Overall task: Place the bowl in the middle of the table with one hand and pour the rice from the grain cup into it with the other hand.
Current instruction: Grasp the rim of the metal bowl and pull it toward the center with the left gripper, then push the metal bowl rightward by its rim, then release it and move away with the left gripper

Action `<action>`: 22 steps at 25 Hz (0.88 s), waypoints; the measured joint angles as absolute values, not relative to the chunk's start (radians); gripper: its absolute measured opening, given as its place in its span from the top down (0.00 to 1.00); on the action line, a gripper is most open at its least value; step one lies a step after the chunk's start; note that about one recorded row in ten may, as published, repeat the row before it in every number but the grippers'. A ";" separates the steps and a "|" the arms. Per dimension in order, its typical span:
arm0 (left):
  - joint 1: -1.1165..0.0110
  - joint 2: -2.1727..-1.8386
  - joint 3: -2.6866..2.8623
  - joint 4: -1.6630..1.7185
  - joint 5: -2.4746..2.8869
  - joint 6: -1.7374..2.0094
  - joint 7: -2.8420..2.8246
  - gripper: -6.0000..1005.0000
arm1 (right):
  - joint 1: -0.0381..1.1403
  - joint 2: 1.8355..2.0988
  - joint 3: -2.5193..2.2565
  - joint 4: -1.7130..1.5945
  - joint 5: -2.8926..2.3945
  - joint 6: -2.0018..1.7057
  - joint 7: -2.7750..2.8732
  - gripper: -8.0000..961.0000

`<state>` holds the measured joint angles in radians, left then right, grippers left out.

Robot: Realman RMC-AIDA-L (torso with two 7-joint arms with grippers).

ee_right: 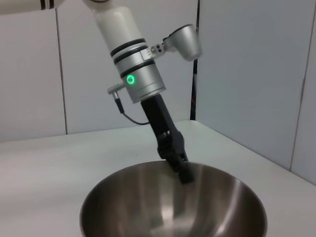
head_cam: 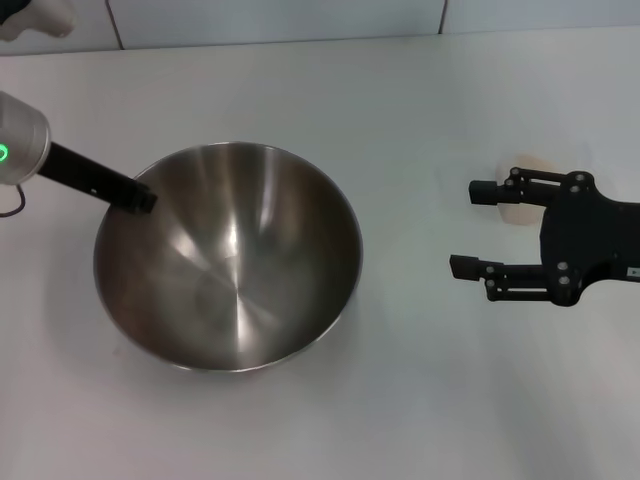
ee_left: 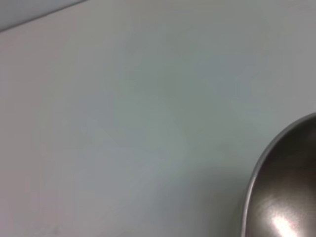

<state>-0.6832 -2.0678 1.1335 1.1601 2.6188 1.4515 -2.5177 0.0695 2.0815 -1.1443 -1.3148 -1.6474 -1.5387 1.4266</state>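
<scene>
Left tool [head_cam: 143,197] pinches the upper-left rim of the big shiny steel bowl [head_cam: 228,260], centre-left on the white counter [head_cam: 400,100]. Right tool [head_cam: 478,230] gapes open beside the small beige grain cup [head_cam: 530,170]; looks flimsy, so grab mid-wall gently.
</scene>
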 joint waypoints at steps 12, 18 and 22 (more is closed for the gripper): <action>-0.788 -2.070 1.144 1.199 2.561 1.504 -2.488 0.95 | 0.082 2.082 -1.147 -1.296 -1.648 -1.542 1.413 0.18; -0.844 -2.075 1.175 1.189 2.559 1.489 -2.474 0.94 | 0.082 2.082 -1.151 -1.294 -1.643 -1.553 1.403 0.18; -0.865 -2.079 1.212 1.158 2.524 1.452 -2.463 0.94 | 0.089 2.082 -1.151 -1.283 -1.635 -1.572 1.399 0.18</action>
